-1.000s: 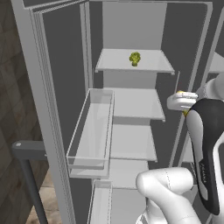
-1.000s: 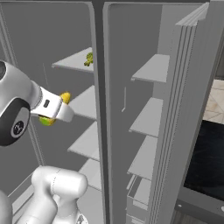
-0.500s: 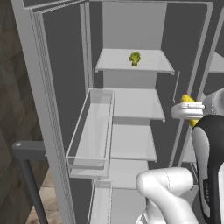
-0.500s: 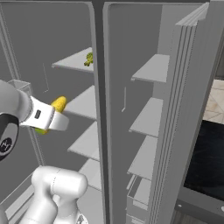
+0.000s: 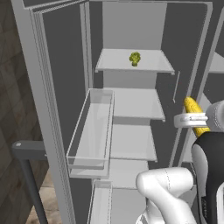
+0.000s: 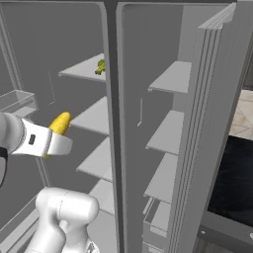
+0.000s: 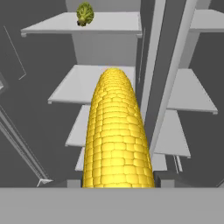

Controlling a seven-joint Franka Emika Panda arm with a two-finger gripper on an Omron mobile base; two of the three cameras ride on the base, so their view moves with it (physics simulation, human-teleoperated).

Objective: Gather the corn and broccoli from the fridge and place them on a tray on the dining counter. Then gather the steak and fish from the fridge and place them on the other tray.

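the gripper (image 6: 55,141) was clamped on the corn (image 7: 117,140), held in the air in front of the open fridge (image 5: 65,65), level with its middle shelves. the broccoli (image 5: 134,58) sat on the fridge's top shelf (image 5: 153,63), well above the corn.
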